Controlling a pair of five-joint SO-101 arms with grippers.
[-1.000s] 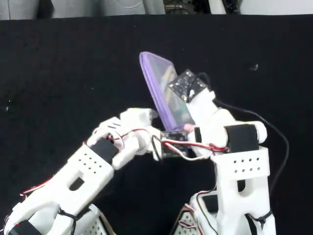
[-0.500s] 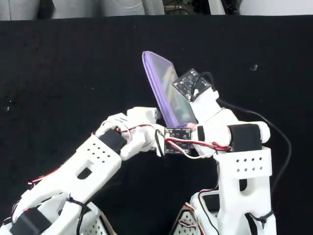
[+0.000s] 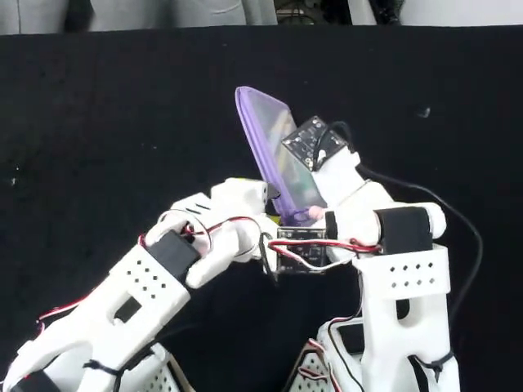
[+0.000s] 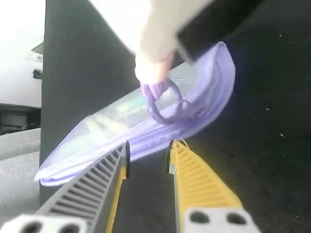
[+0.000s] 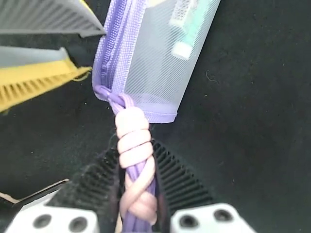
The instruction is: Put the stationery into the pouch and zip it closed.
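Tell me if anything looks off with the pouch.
The pouch is tipped up on edge rather than lying flat, because the right gripper is shut on its pink braided cord. Nothing looks spilled.

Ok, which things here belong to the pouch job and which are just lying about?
Job: pouch, stationery inside it, its twisted cord in the right hand, left hand open at the pouch's edge.
Lying about: black table cover, black cable.

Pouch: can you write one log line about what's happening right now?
pouch: tilted up, stationery inside | right hand: shut on pull cord | left hand: open, by pouch edge
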